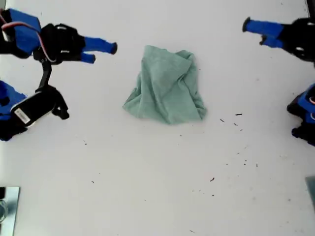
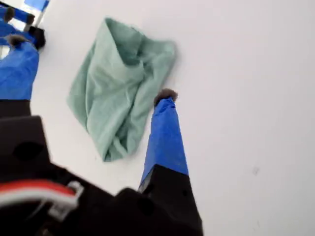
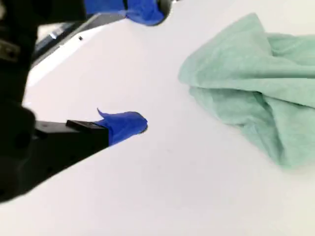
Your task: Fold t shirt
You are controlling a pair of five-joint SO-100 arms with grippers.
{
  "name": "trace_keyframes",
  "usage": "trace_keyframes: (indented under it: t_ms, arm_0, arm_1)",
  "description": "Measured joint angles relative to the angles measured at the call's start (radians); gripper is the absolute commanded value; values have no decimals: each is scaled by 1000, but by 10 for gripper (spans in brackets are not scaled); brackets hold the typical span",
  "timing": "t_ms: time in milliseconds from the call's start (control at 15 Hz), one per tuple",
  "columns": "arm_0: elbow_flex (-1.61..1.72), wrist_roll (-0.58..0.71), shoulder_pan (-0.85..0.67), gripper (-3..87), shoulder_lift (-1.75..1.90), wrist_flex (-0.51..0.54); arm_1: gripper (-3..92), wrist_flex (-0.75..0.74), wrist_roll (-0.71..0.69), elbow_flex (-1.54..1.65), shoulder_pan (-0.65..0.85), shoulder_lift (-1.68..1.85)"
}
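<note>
The t shirt (image 1: pixel 167 83) lies as a crumpled pale sage-green heap on the white table (image 1: pixel 147 187), near the middle and slightly towards the far edge in the exterior view. My first gripper (image 1: pixel 103 53) hovers at the exterior view's upper left, open and empty, a short way from the cloth. The first wrist view shows the whole t shirt (image 2: pixel 113 88) beyond that first gripper (image 2: pixel 91 69). My second gripper (image 1: pixel 253 33) is at the exterior view's upper right, open, empty and farther off. In the second wrist view one fingertip (image 3: pixel 133 123) points towards the t shirt (image 3: pixel 256 83).
The first arm's lower links and base (image 1: pixel 29 108) fill the exterior view's left edge, and the second arm's base (image 1: pixel 305 115) its right edge. A metal piece (image 1: pixel 7 209) sits in the exterior view's lower left corner. Small dark specks (image 1: pixel 238 114) dot the table.
</note>
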Motion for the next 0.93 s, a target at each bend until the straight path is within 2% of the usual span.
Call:
trace_keyframes:
  t_ms: [133, 267, 400, 467, 600, 667, 733, 933]
  arm_0:
    - [278, -186, 221, 203, 284, -63]
    - [615, -376, 400, 184, 650, -124]
    - [870, -419, 414, 185, 1025, -89]
    - [888, -417, 410, 185, 1095, -8]
    - [908, -285, 345, 184, 1126, 38]
    - [908, -273, 333, 184, 1132, 40]
    - [908, -268, 319, 184, 1135, 40]
    - [908, -268, 299, 184, 1135, 40]
  arm_1:
    - [354, 58, 71, 215, -110, 186]
    - [313, 66, 110, 367, -190, 210]
    - [296, 55, 252, 508, -179, 196]
    - [290, 49, 275, 520, -178, 207]
    - [269, 48, 28, 522, -172, 209]
    - [257, 48, -95, 522, -169, 209]
    - [247, 48, -149, 523, -167, 209]
    - [225, 48, -169, 526, -167, 209]
